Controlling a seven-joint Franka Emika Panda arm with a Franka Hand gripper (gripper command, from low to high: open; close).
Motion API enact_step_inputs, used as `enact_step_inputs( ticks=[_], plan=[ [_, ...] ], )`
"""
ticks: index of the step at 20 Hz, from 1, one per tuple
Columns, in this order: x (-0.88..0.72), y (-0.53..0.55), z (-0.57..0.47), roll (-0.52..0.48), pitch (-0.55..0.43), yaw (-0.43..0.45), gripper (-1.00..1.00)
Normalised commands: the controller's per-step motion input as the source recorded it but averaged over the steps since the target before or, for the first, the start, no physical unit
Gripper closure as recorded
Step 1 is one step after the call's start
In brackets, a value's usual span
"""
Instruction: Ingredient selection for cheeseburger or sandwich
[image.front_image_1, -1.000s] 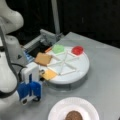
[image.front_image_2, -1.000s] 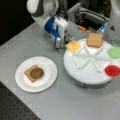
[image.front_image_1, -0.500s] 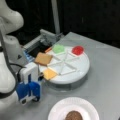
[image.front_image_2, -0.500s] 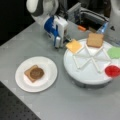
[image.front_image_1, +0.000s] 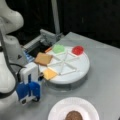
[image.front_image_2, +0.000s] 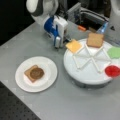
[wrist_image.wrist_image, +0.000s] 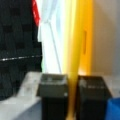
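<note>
Gripper (wrist_image.wrist_image: 71, 100) sat at the divided tray's (image.front_image_2: 87, 75) rim, pads apparently clamped on the yellow cheese square's (image.front_image_2: 74, 46) edge | toast (image.front_image_2: 95, 40), lettuce (image.front_image_2: 114, 52), red disc (image.front_image_2: 112, 71) lay around the tray's rim | white plate (image.front_image_2: 48, 75) held toast under patty (image.front_image_2: 37, 73)

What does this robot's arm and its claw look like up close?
The arm is made of rounded, glossy white segments, with a dark cable looping beside it. Its claw has a boxy white body ending in bright blue parts, seen in both front views. In the wrist view, the fingers are dark, blocky squares.
</note>
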Motion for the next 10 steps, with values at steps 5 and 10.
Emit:
enact_step_inputs(
  ticks=[5,10],
  plan=[
    [0.23,-0.27,0.15,0.181,-0.017,0.103,1.0],
    [0.32,-0.29,0.12,0.157,0.043,0.126,1.0]
  ],
)
